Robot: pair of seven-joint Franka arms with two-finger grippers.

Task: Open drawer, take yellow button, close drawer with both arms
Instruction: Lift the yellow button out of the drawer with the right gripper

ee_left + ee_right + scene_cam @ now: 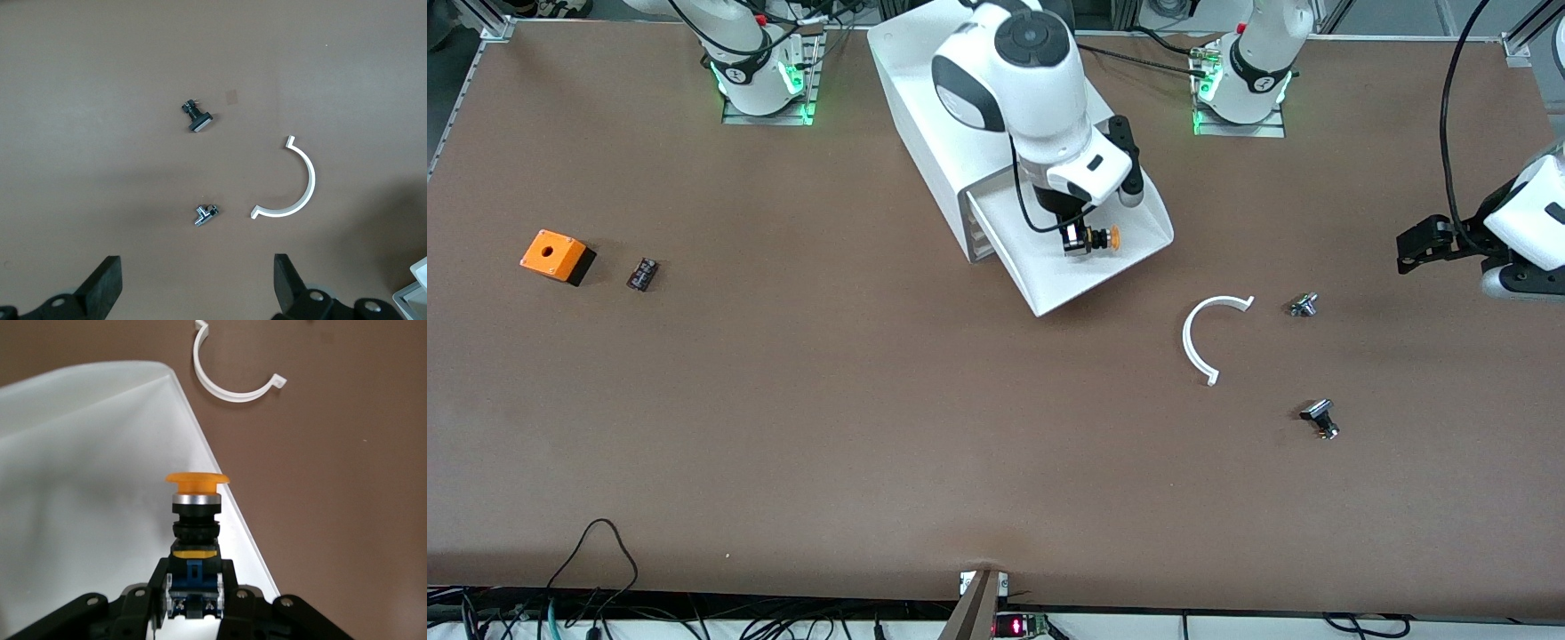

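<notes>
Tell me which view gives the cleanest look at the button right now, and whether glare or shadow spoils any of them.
Right wrist view: sharpest, the button fills the centre between the right gripper's fingers, though the white drawer is washed out. Front view: evenly lit, the button tiny under the arm. Left wrist view: no button, soft shadows on the table, left gripper open.

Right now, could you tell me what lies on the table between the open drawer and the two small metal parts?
A white C-shaped clip lies between the drawer and the metal parts, plainest in the front view.
</notes>
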